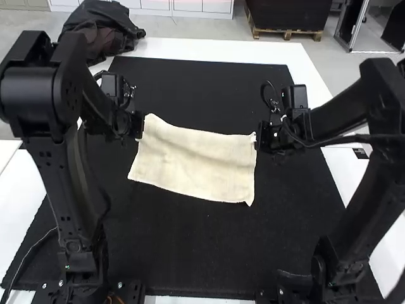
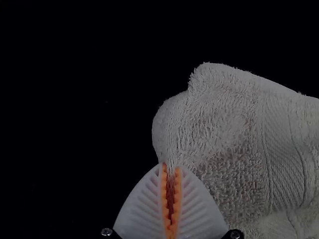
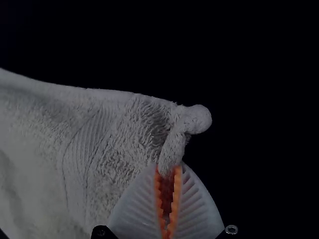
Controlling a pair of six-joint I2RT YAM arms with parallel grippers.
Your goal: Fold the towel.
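Observation:
In the high view a cream towel [image 1: 197, 161] is stretched between the two grippers over the black mat. My left gripper [image 1: 140, 125] is at its upper left corner, and my right gripper [image 1: 258, 136] is at its upper right corner. The left wrist view has the left gripper [image 2: 170, 172] shut on a corner of the towel [image 2: 224, 129]. In the right wrist view the right gripper [image 3: 168, 172] pinches a narrow bunched corner of the towel [image 3: 119, 134]. Whether the cloth's lower edge touches the mat I cannot tell.
A black mat [image 1: 196, 253] covers most of the white table [image 1: 310, 66]. Dark crumpled fabric [image 1: 104, 35] lies at the table's far left corner. Both arms stand at the near edge, one on each side of the towel.

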